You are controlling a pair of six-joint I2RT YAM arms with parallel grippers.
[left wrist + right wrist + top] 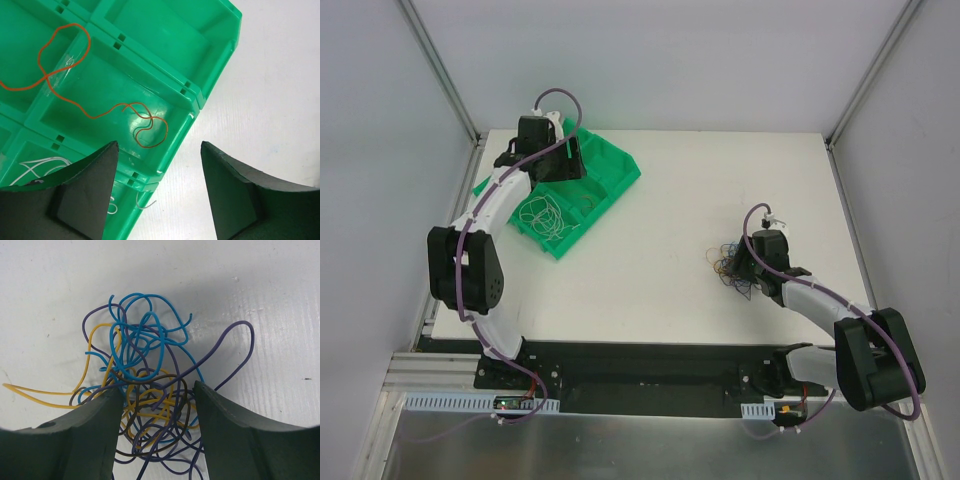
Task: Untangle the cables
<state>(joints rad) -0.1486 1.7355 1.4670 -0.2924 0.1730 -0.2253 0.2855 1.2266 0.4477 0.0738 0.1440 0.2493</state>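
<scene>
A tangle of blue, yellow, purple and brown cables point(150, 375) lies on the white table at the right point(728, 262). My right gripper point(157, 395) is open and lowered over the tangle, its jaws on either side of the near loops point(750, 262). My left gripper point(159, 150) is open and empty above the edge of a green compartment tray point(200, 45), at the back left point(552, 150). An orange cable point(75, 90) lies across two tray compartments. A white cable point(542, 213) sits coiled in a nearer compartment, and its end pokes over the tray rim point(145, 202).
The green tray point(615, 165) takes up the back left of the table. White table surface point(680, 190) lies between the tray and the tangle. Grey walls enclose the table on three sides.
</scene>
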